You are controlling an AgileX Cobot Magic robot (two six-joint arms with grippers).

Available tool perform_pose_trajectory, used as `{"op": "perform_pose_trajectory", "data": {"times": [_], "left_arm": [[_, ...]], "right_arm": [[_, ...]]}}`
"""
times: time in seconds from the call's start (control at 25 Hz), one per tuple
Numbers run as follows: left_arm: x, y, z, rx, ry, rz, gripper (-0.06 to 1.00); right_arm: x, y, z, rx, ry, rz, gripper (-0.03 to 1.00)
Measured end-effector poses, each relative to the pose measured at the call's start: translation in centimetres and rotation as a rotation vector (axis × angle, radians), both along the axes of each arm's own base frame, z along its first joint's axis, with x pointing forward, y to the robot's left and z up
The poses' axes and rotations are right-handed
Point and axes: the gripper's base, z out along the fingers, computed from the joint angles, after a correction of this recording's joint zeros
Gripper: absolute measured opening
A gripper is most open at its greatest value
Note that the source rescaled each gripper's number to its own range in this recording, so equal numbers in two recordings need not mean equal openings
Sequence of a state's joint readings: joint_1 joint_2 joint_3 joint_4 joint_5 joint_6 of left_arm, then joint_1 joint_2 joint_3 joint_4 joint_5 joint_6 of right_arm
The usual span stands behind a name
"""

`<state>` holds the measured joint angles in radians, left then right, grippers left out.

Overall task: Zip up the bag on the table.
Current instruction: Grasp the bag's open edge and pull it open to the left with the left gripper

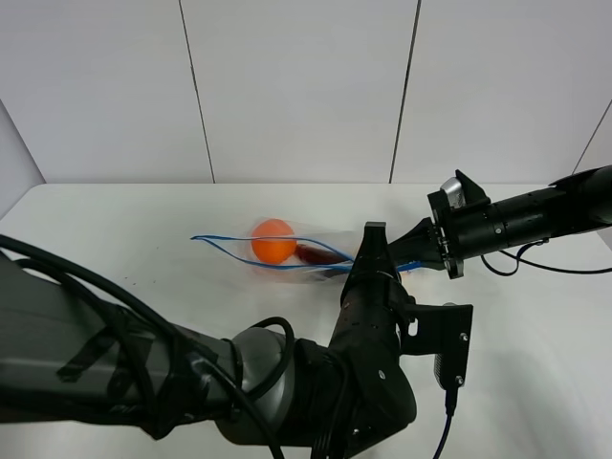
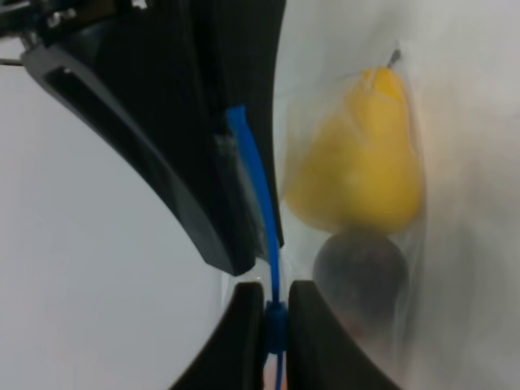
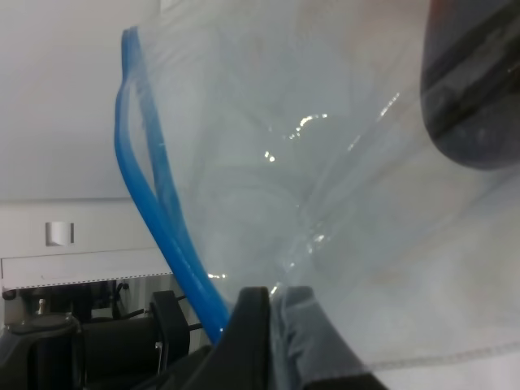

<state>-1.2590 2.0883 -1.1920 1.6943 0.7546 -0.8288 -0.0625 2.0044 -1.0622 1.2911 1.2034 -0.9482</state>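
The clear bag [image 1: 287, 256] lies on the white table [image 1: 115, 229], with an orange ball [image 1: 273, 241] and a dark piece inside. Its blue zipper strip [image 1: 215, 241] gapes open at the left end. My left gripper [image 1: 371, 239] is shut on the strip near the bag's right end; in the left wrist view its fingers [image 2: 244, 325] pinch the blue strip [image 2: 260, 203] beside a yellow toy [image 2: 357, 162] and a dark purple one [image 2: 361, 272]. My right gripper [image 1: 406, 251] is shut on the bag's right end; in the right wrist view its fingers [image 3: 252, 325] clamp the plastic [image 3: 325, 203] beside the parted strip [image 3: 138, 179].
The left arm's bulky black body [image 1: 239, 382] fills the front of the table. The right arm [image 1: 535, 215] reaches in from the right with a cable [image 1: 564, 268] trailing on the table. White wall panels [image 1: 306, 86] stand behind the far edge.
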Motion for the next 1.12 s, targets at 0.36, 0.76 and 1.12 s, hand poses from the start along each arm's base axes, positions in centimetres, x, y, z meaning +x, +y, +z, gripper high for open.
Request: {"op": "perform_pose_trajectory", "data": {"times": [0.36,0.76,1.12], "left_arm": [[0.9,3.8,-0.2,0.054,0.036,0.096,0.0],[2.3,8.7,0.7,0.073,0.059,0.198,0.0],[2.4,13.1,0.1,0.135,0.09,0.269,0.0]], "right_arm": [[0.0,0.0,0.0,-0.004,0.0,0.003,0.0],[0.0,0.0,0.0,0.0,-0.001,0.0,0.0],[0.0,0.0,0.0,-0.001,-0.001,0.001,0.0]]}}
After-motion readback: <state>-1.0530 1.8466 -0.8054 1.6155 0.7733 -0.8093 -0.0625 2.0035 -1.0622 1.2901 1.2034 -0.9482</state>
